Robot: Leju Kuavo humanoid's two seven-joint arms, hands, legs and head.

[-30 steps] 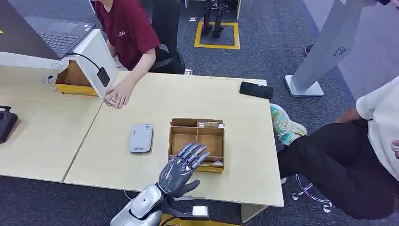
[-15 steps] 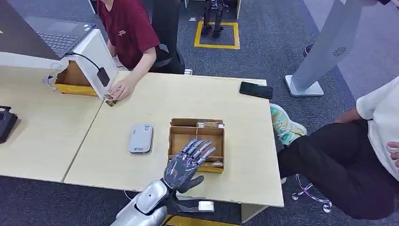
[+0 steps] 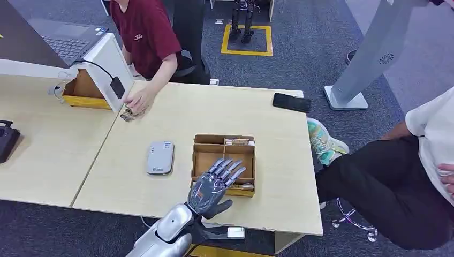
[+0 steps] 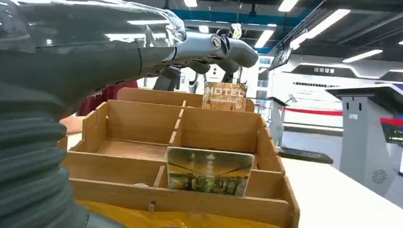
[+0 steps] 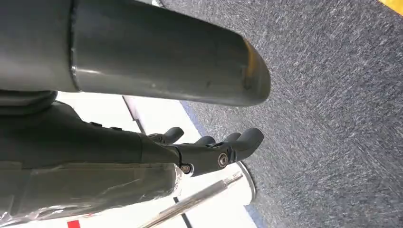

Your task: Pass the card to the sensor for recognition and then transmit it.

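1. Left hand hovering over the near edge of the wooden divided box, fingers spread and holding nothing; thumb out toward the table edge.
2. Compared with 1 second ago: shifted slightly toward the box's right side at the same height, fingertips now over the near-right compartment. Barely any shift over the last half second, so likely settling above the target rather than travelling.
3. Card standing on edge in the near compartment, leaning against the front wall, seen close in the left wrist view just beneath the outstretched fingers. Not touched yet.
4. Second card, printed "MOTEL", upright at the back wall of the box.
5. Sensor, a grey flat device, lying on the table just left of the box, apart from it.
6. Right hand hanging beside the body over carpet, fingers extended, nothing in them.
7. Person in a red shirt at the far-left corner of the table, hand pulled back a little from a small item there since 1 second ago.
8. Meaning for the task: approach about finished, grasp not begun; next step probably lowering and pinching the near card, then carrying it left to the sensor.
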